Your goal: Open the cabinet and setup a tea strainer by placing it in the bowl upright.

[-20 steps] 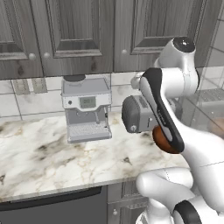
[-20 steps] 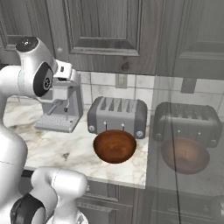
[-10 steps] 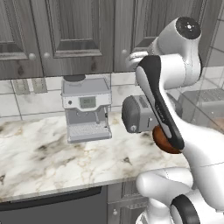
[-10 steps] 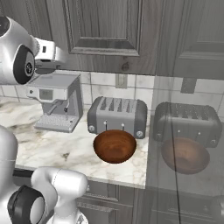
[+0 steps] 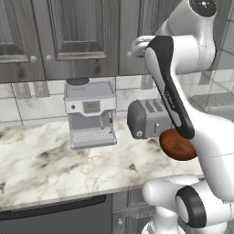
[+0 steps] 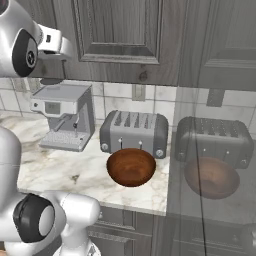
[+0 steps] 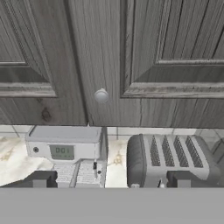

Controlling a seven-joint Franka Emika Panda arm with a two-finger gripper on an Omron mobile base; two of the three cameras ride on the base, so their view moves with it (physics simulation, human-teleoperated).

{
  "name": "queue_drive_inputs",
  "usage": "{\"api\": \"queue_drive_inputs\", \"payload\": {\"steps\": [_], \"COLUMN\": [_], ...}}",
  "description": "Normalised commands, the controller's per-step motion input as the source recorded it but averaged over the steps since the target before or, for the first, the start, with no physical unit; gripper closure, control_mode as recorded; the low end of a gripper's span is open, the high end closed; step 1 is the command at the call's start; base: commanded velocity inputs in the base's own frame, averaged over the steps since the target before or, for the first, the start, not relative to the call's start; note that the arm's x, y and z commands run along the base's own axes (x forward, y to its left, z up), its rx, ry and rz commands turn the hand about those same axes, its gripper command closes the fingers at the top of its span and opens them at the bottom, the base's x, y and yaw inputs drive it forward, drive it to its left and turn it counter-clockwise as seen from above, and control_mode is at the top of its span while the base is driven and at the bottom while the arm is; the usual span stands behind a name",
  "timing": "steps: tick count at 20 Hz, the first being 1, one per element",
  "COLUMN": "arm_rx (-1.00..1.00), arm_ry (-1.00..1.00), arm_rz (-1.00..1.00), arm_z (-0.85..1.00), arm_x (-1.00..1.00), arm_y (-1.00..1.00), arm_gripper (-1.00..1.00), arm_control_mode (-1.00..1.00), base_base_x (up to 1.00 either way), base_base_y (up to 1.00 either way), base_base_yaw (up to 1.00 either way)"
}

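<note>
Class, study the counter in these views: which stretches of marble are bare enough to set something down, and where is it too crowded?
Bare marble counter lies left of and in front of the coffee machine, running to the front edge. A smaller free patch sits between the machine and the bowl. It is crowded on the right, where the bowl sits right in front of the toaster.

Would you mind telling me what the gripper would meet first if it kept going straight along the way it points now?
Most likely the closed cabinet door. In the hand view the open gripper faces the door front, its round silver knob near the view's centre. Whether the knob or the wood beside it comes first is hard to judge; depth is unclear.
</note>
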Motion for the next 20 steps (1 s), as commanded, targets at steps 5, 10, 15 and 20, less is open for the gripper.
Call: {"api": "queue_drive_inputs", "payload": {"steps": [5, 10, 15, 20], "arm_rx": [-0.04, -0.04, -0.01, -0.01], "arm_ry": [0.0, 0.0, 0.0, 0.0], "arm_rz": [0.0, 0.0, 0.0, -0.01], "arm_z": [-0.01, -0.01, -0.01, 0.0], "arm_x": [0.22, 0.22, 0.34, 0.53], "arm_y": [0.07, 0.17, 0.12, 0.04], "arm_gripper": [-1.0, -1.0, -1.0, -1.0], "arm_control_mode": [-1.0, -1.0, -1.0, -1.0], "base_base_x": [0.0, 0.0, 0.0, 0.0], "base_base_y": [0.0, 0.0, 0.0, 0.0], "base_base_yaw": [0.0, 0.0, 0.0, 0.0]}}
